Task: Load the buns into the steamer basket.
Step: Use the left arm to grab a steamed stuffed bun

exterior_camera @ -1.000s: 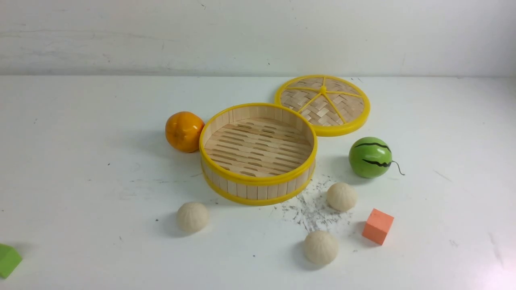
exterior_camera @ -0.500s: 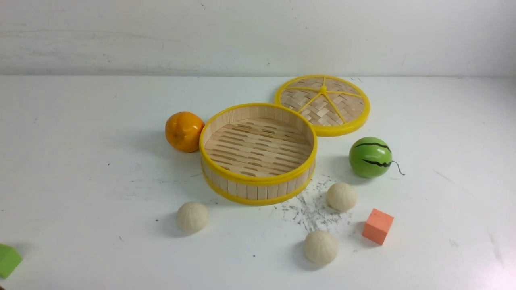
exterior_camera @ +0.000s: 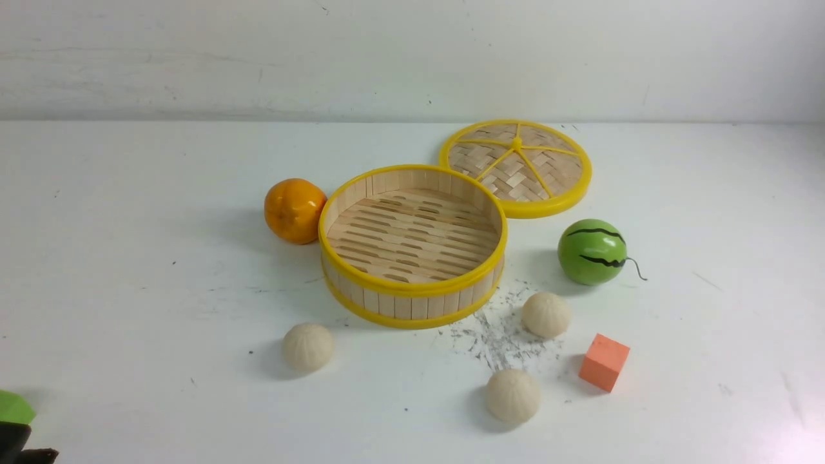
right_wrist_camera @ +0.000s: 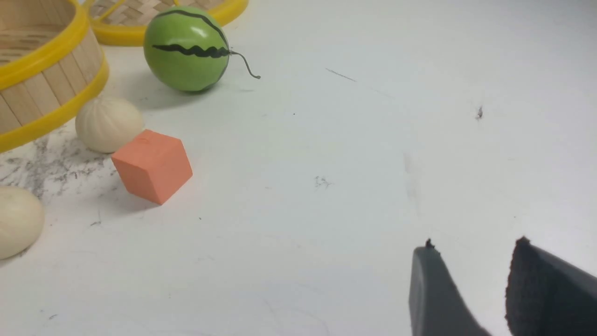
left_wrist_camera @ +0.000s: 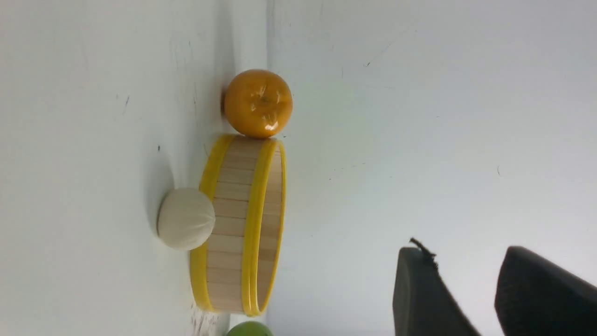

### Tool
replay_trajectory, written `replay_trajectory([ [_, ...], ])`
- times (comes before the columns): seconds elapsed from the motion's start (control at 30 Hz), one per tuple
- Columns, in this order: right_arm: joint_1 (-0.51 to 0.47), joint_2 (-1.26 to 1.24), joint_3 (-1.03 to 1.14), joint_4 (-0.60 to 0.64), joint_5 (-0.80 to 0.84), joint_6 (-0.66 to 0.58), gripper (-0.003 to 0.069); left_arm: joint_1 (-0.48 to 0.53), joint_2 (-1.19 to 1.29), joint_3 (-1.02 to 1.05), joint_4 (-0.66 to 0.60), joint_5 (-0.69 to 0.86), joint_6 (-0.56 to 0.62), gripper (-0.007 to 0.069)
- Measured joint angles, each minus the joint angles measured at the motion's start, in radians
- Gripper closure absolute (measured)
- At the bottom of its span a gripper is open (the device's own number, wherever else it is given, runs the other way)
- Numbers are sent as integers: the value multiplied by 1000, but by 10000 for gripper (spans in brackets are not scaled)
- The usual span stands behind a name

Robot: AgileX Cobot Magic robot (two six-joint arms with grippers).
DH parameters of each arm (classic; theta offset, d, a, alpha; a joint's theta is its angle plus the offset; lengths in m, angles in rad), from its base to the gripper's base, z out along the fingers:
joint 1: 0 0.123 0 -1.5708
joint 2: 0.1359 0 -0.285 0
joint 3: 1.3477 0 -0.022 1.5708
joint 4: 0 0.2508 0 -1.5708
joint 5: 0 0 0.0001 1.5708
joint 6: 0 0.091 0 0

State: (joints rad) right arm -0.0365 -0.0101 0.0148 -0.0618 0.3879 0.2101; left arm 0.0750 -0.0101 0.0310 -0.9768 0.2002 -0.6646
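Note:
The steamer basket [exterior_camera: 412, 303] stands empty mid-table. Three cream pleated buns lie on the table in front of it: one at front left [exterior_camera: 308, 347], one at front right [exterior_camera: 546, 314], one nearest me [exterior_camera: 513, 395]. My left gripper [left_wrist_camera: 466, 254] is open and holds nothing; its view shows a bun [left_wrist_camera: 185, 218] against the basket's wall [left_wrist_camera: 242, 224]. A dark part of my left arm [exterior_camera: 16, 443] shows at the bottom left corner. My right gripper [right_wrist_camera: 473, 245] is open and empty, well away from two buns [right_wrist_camera: 108, 123] [right_wrist_camera: 16, 221]; it does not show in the front view.
An orange [exterior_camera: 294, 210] touches the basket's left side. The woven lid [exterior_camera: 515, 167] lies behind on the right. A green watermelon ball [exterior_camera: 592, 251] and an orange cube [exterior_camera: 604, 361] sit to the right by the buns. A green block [exterior_camera: 13, 407] lies at far left.
A dark part of my left arm has come into the bottom left corner of the front view, covering the green block's lower part. The objects have not moved.

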Motion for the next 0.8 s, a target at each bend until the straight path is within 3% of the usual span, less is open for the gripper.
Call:
replay_trajectory([
  [0.1, 0, 0, 0, 0, 0, 0, 420, 0, 0, -52, -1, 42, 151, 387],
  [0.2, 0, 0, 0, 0, 0, 0, 420, 0, 0, -187, 40, 90, 422, 414],
  [0.27, 0, 0, 0, 0, 0, 0, 420, 0, 21, -307, 114, 149, 620, 498],
  [0.3, 0, 0, 0, 0, 0, 0, 420, 0, 26, -307, 114, 149, 633, 498],
  [0.33, 0, 0, 0, 0, 0, 0, 420, 0, 77, -386, 183, 206, 703, 565],
  [0.4, 0, 0, 0, 0, 0, 0, 420, 0, 183, -484, 288, 295, 750, 638],
  [0.6, 0, 0, 0, 0, 0, 0, 420, 0, 570, -757, 570, 641, 768, 638],
  [0.8, 0, 0, 0, 0, 0, 0, 420, -38, 895, -937, 701, 899, 877, 638],
])
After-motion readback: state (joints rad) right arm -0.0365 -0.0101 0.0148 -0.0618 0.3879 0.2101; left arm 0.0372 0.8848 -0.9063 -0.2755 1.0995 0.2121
